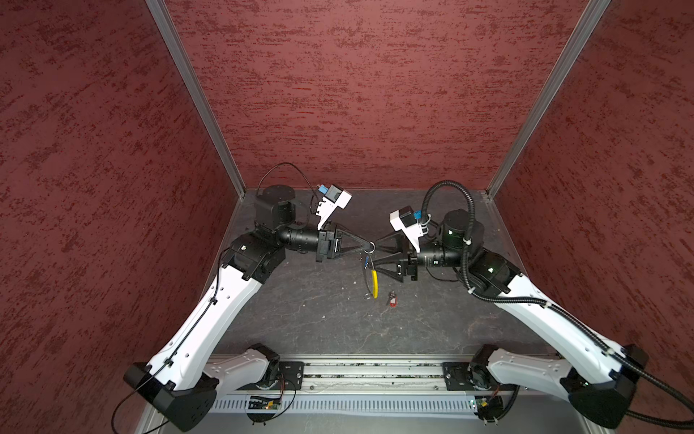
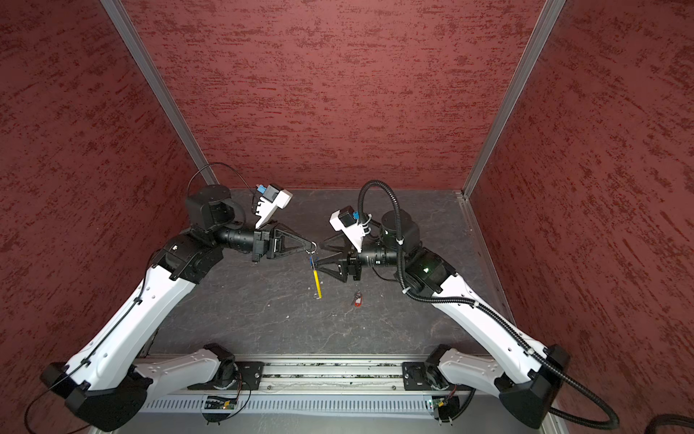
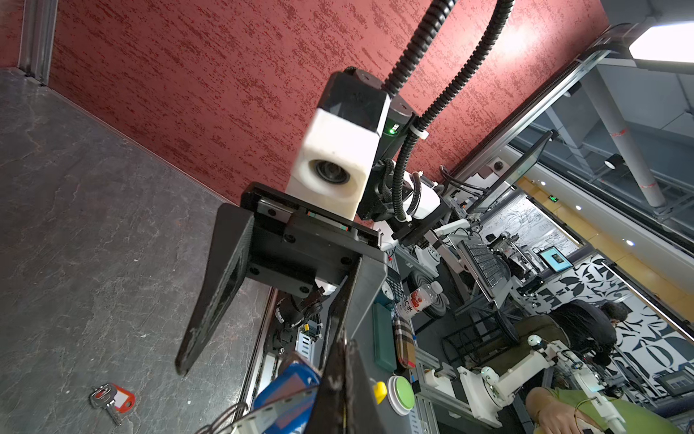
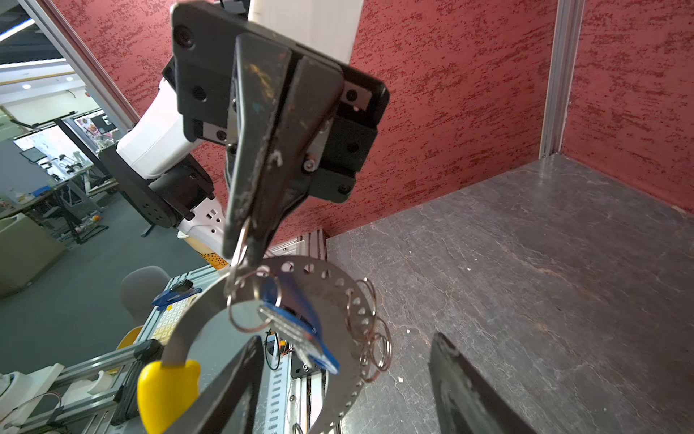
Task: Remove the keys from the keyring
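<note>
Where the left claw [image 1: 366,247] bites: jaws fully closed on the top silver ring [image 4: 240,246] of the keyring [image 1: 374,280], which hangs in the air.
Right claw [image 1: 374,256]: jaws wide, holding nothing; keyring just ahead of its fingertips [image 4: 244,368].
Blue-tagged key [image 4: 300,334]: on the keyring.
Red-tagged key [image 1: 393,301]: loose on the worktop [image 1: 300,308], apart from both claws.

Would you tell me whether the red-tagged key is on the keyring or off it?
Off. The red-tagged key lies alone on the table, apart from the keyring hanging from the left gripper.
</note>
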